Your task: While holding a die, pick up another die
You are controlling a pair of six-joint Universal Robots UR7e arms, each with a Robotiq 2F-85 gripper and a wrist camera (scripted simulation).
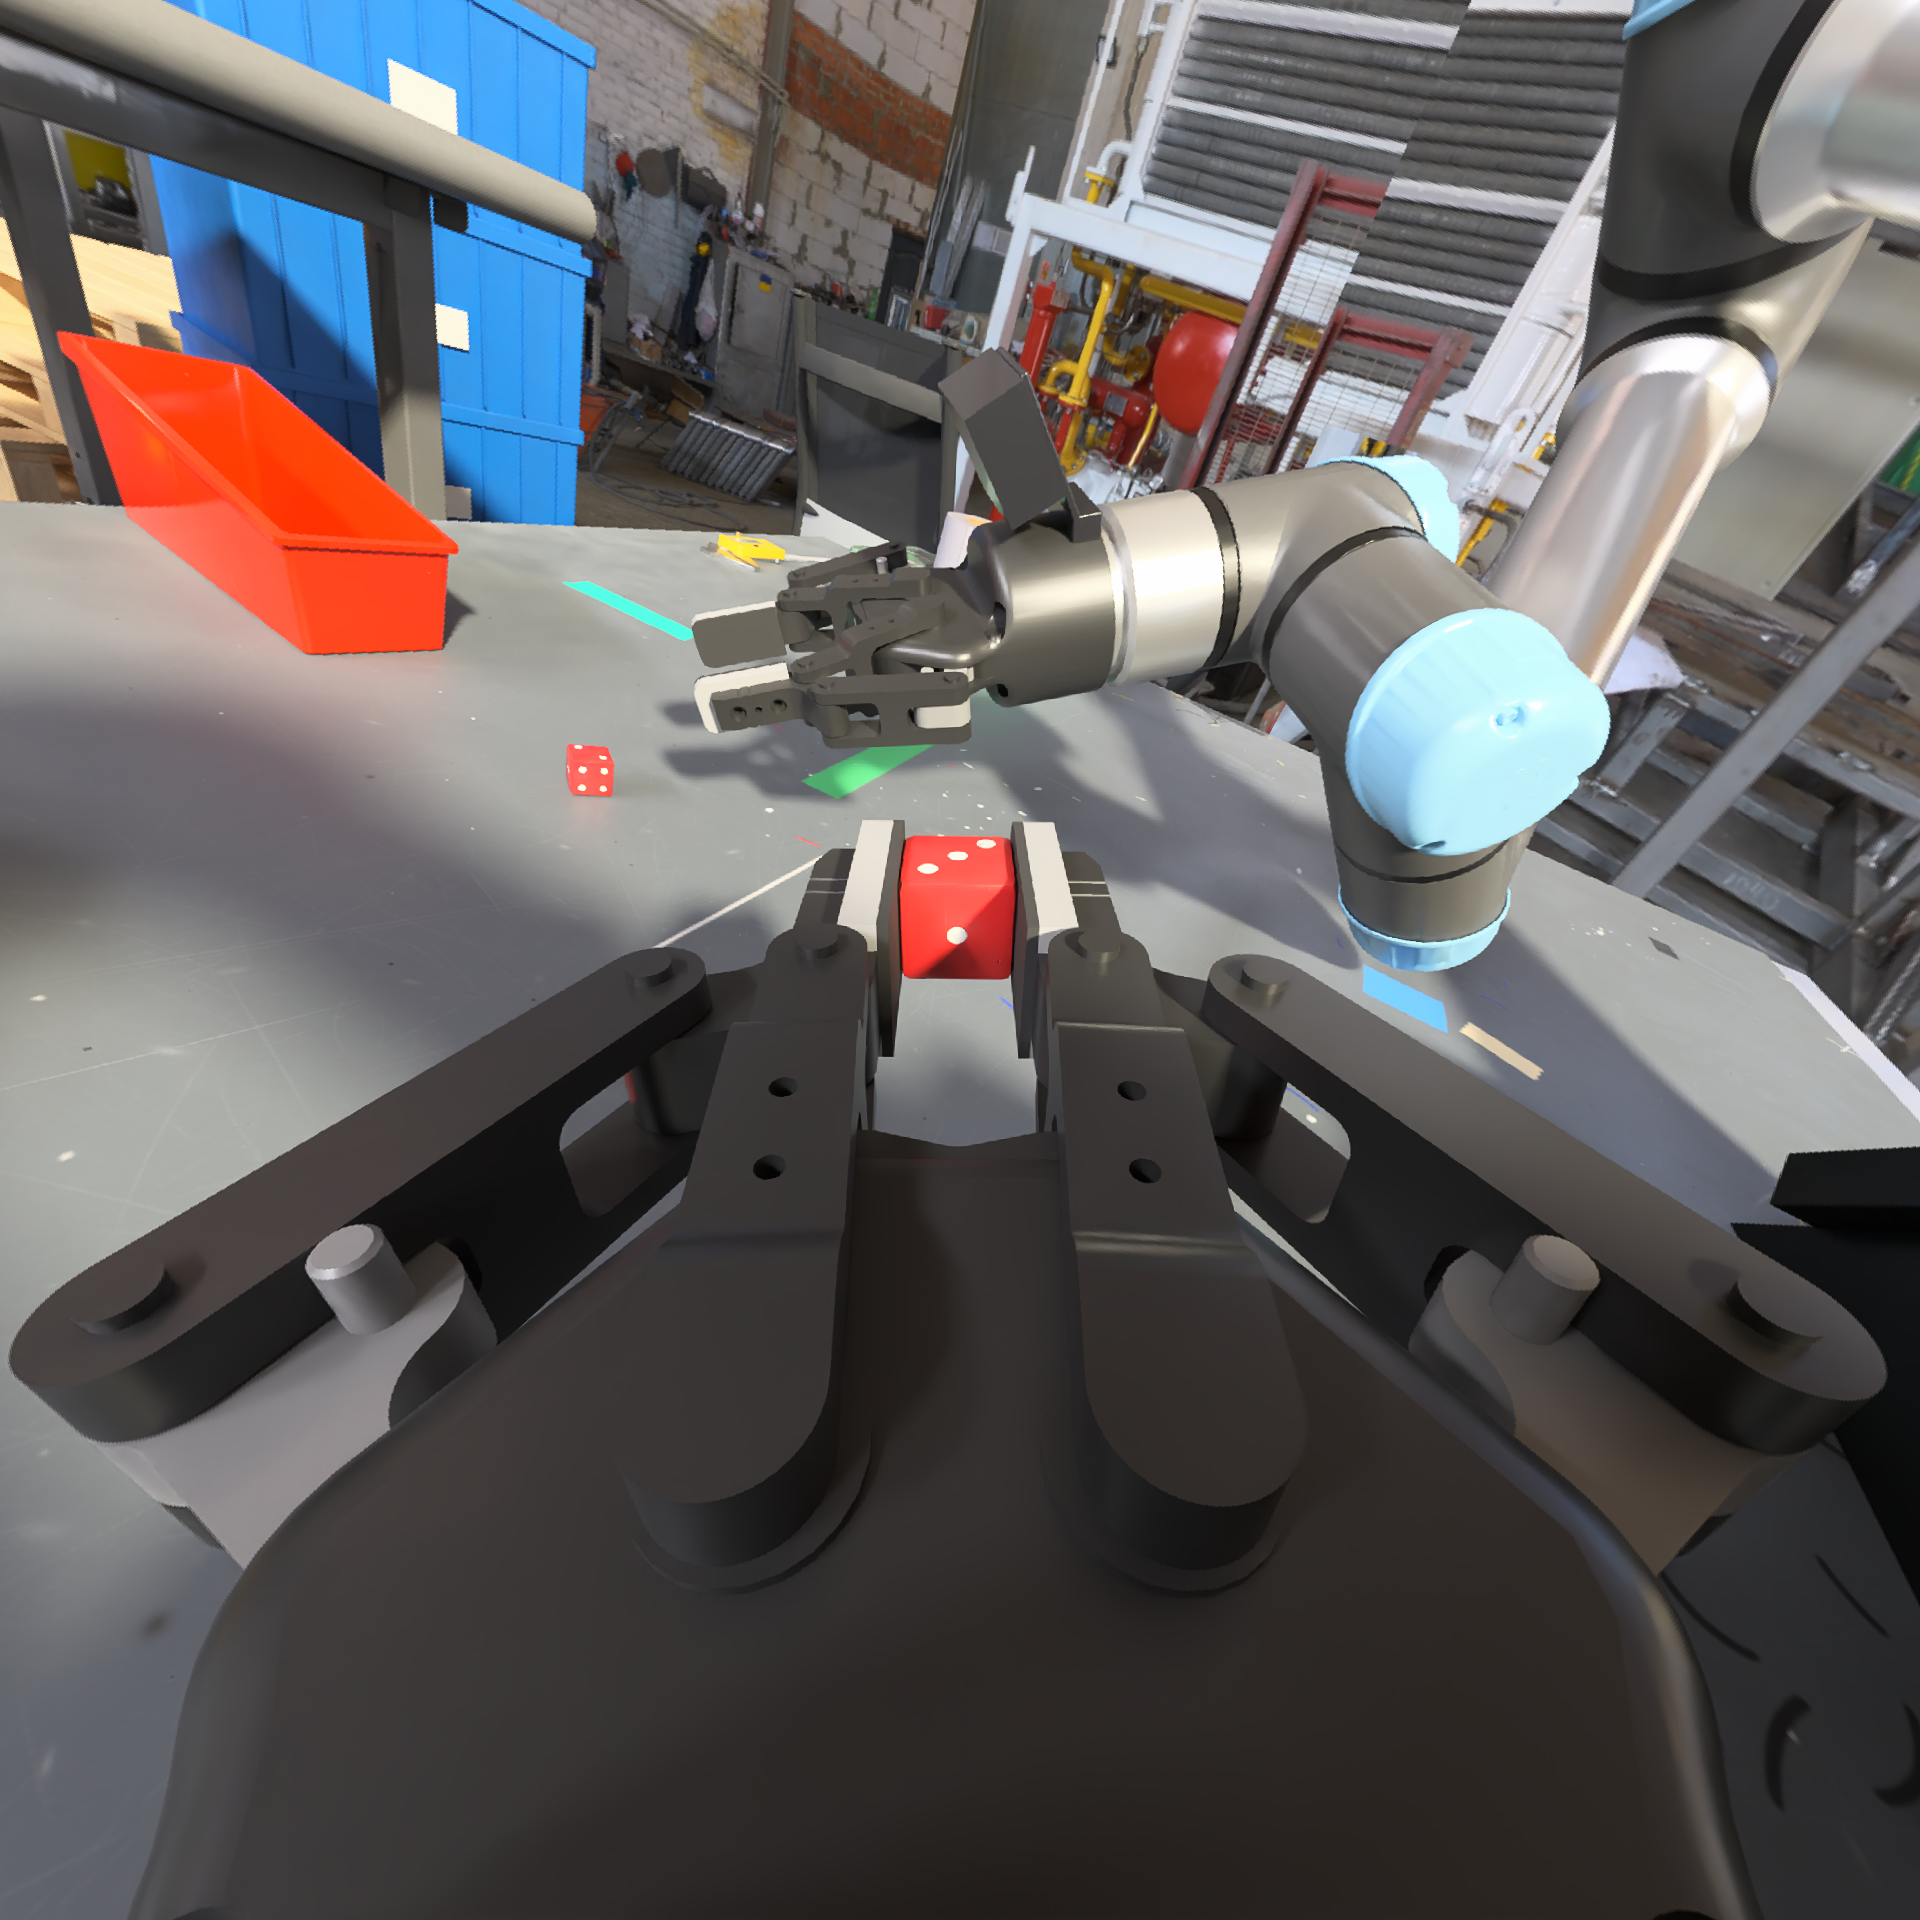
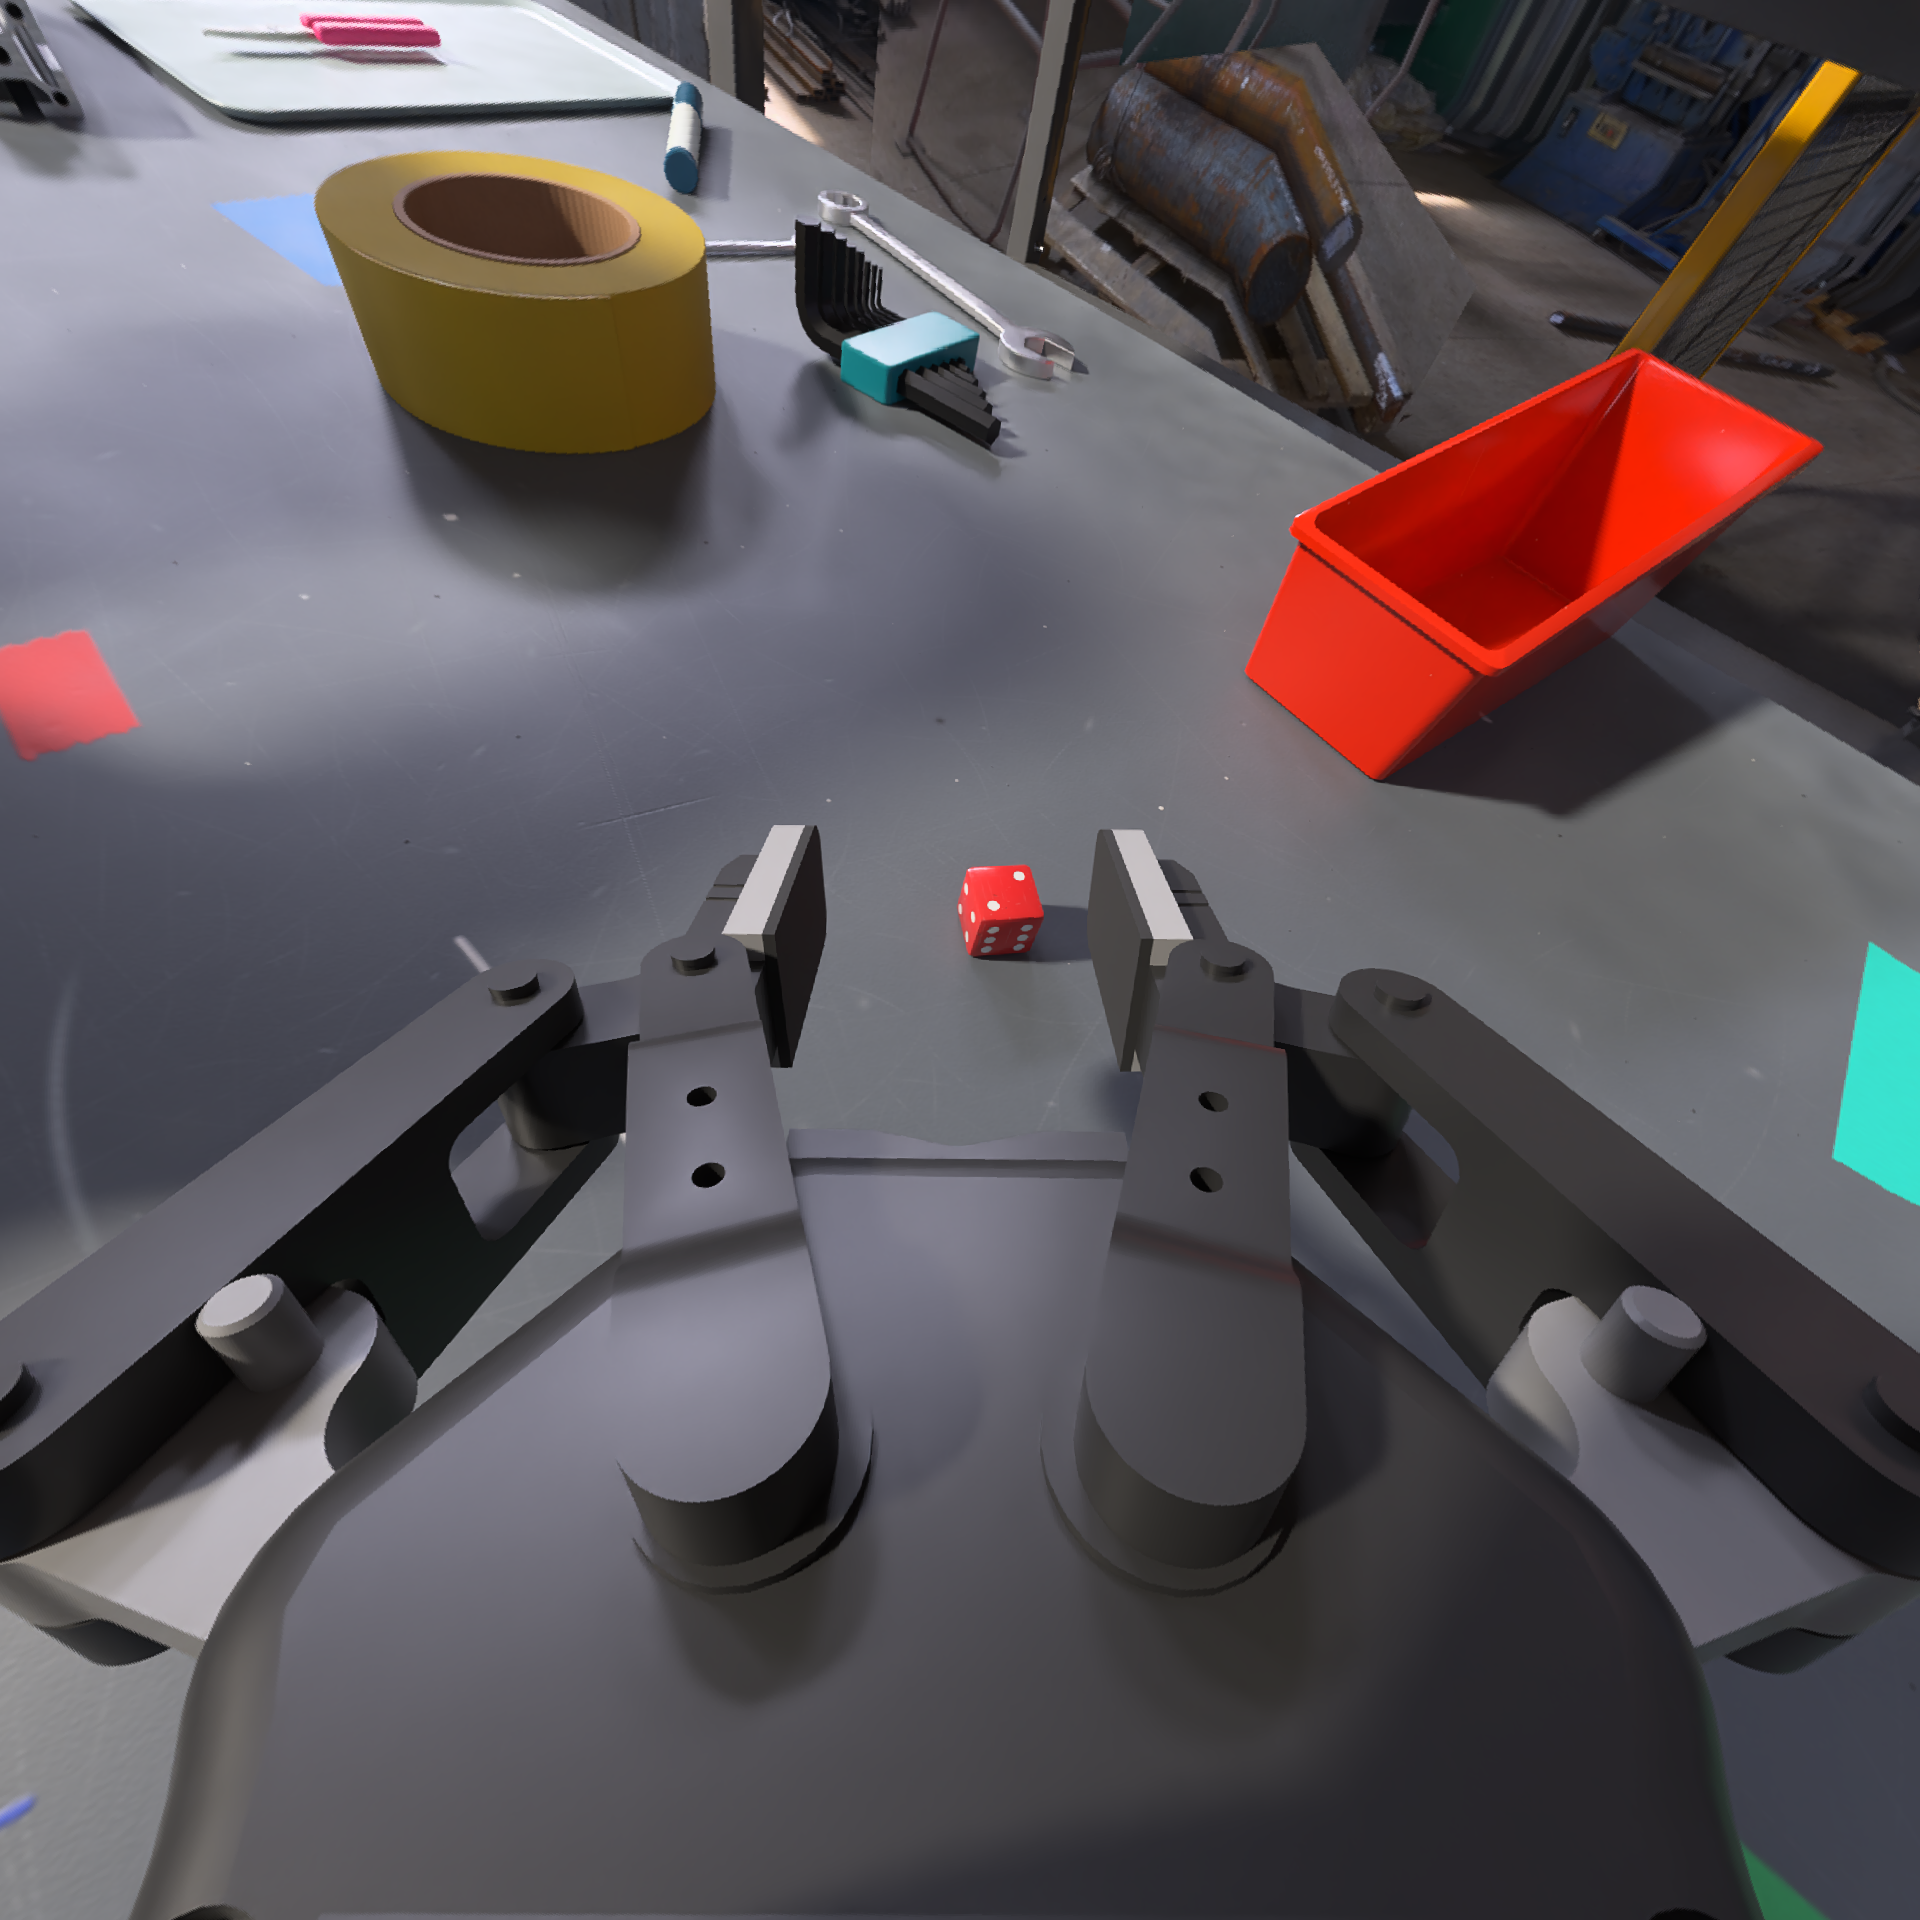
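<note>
Your left gripper (image 1: 956, 894) is clamped on a red die (image 1: 954, 909), pads pressed to two opposite faces, so half the job rests on that pinch. The second die (image 2: 998, 911) sits on the grey table (image 2: 520, 727), on the near side of the red bin (image 2: 1538, 561) and well apart from it. Your right gripper (image 2: 956, 925) is spread wide above that die, which sits closer to the right-hand finger than the left. If you close from here, that finger likely touches first and shoves or spins the die instead of trapping it. The die also sits turned relative to the pads, so expect it to twist on contact. Centre and square up first, and leave the left arm alone, since a jolt could loosen its hold.
</note>
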